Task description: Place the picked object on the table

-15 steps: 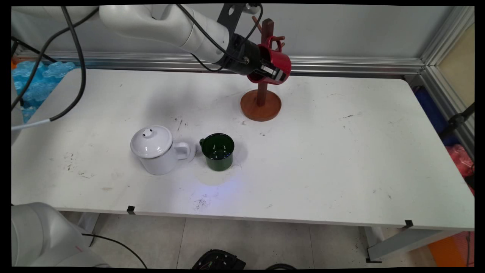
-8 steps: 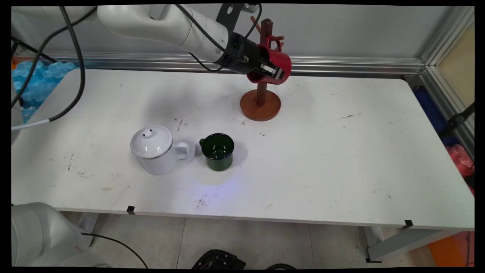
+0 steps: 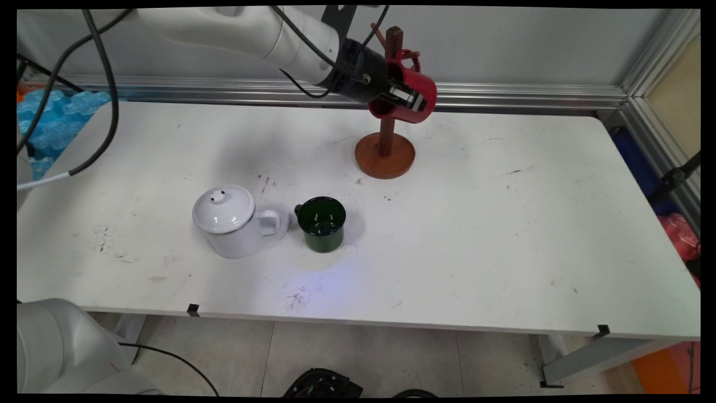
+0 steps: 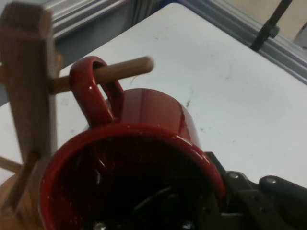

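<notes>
My gripper (image 3: 404, 98) is shut on the rim of a red mug (image 3: 411, 95), held tilted beside the post of a brown wooden mug tree (image 3: 386, 151) at the back of the table. In the hand view the red mug (image 4: 144, 143) fills the lower frame, one finger inside it and the other outside at the lower right. Its handle (image 4: 93, 91) is looped over a wooden peg (image 4: 122, 72) that sticks out from the post (image 4: 29, 81).
A white lidded pot (image 3: 232, 221) and a dark green mug (image 3: 321, 224) stand side by side in the middle of the white table (image 3: 503, 235). An aluminium rail (image 3: 531, 95) runs along the back edge. Black cables (image 3: 106, 84) hang at the left.
The gripper has carried the red mug slightly up and to the right, bringing its handle further along the peg of the mug tree. The pot and green mug stayed put.
</notes>
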`<state>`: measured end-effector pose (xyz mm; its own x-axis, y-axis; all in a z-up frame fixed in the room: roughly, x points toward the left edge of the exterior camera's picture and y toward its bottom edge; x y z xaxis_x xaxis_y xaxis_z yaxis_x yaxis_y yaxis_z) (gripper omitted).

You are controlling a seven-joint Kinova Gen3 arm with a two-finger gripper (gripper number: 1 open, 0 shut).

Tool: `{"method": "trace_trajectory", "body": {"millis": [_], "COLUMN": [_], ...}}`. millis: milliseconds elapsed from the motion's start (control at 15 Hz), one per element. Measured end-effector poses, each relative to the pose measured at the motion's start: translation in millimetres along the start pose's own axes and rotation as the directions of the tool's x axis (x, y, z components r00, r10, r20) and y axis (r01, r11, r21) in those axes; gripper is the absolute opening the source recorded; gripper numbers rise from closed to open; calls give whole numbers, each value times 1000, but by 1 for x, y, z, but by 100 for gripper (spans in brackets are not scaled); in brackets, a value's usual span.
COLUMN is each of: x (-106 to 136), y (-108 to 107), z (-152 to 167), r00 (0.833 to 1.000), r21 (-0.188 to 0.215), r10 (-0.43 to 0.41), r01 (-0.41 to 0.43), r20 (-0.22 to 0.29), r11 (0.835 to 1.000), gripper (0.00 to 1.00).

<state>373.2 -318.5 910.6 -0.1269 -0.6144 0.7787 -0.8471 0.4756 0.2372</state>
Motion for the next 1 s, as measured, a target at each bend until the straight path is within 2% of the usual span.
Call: {"method": "trace_trajectory", "body": {"millis": [600, 1000], "x": [18, 19], "y": [26, 39], "z": [-22, -44], "r00": [1000, 999], "r21": [-71, -124], "r10": [6, 46], "r01": [-7, -42], "r20": [-6, 23], "r11": [997, 991], "gripper": [0, 0]}}
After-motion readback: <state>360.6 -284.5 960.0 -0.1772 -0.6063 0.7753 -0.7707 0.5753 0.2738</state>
